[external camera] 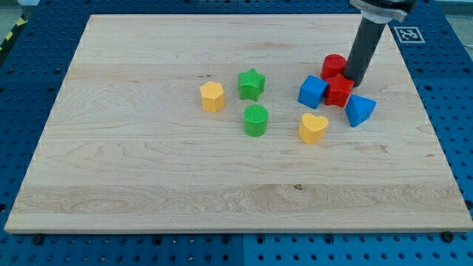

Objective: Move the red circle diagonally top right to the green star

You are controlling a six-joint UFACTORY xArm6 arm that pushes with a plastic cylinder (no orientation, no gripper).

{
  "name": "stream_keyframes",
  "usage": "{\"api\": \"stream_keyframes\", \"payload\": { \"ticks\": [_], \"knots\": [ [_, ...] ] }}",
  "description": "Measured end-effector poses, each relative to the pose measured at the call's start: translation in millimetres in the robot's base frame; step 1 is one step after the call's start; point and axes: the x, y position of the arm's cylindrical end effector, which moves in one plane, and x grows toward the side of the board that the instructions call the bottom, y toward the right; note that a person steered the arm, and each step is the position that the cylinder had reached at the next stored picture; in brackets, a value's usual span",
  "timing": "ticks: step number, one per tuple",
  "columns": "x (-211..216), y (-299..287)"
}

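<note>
The rod comes down from the view's top right, nearly upright with a slight lean, its thick collar cut off by the frame. It has no jaws to open or shut; it is just a bare dark rod. My tip (354, 80) sits on the board just to the view's right of the red circle (333, 66), touching it or very nearly so, and just above the red block (339, 90), which is a chunky star.

The red circle stands upright as a short cylinder, round face up, so it has no heading or long axis to speak of. It lies right of the board's centre toward the top, close against the red block below it.

Left of the red block, touching it, is the blue cube (312, 91). To the lower right, just beside it, is the blue triangle (360, 110), one point toward the view's bottom left. Below the cube sits the yellow heart (313, 127), apart from the cluster.

Well to the left of the circle, near the board's middle, is the green star (251, 84), with the green cylinder (256, 120) just below it and the yellow hexagon (212, 97) to its left. All rest on the pale wooden board (133, 177), which lies on a blue perforated table (451, 81)
</note>
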Motion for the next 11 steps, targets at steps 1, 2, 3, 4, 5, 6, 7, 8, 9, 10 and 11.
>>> {"api": "stream_keyframes", "payload": {
  "ticks": [1,2,3,4,5,6,7,8,9,10,11],
  "knots": [
    [-11.9,20.7],
    [-18.9,35.3],
    [-26.0,32.3],
    [-26.2,28.7],
    [-22.3,19.7],
    [-20.3,-2.8],
    [-20.3,-33.6],
    [-20.4,-65.0],
    [-20.3,-88.4],
    [-20.4,-95.8],
    [-17.2,-92.1]
  ]
}}
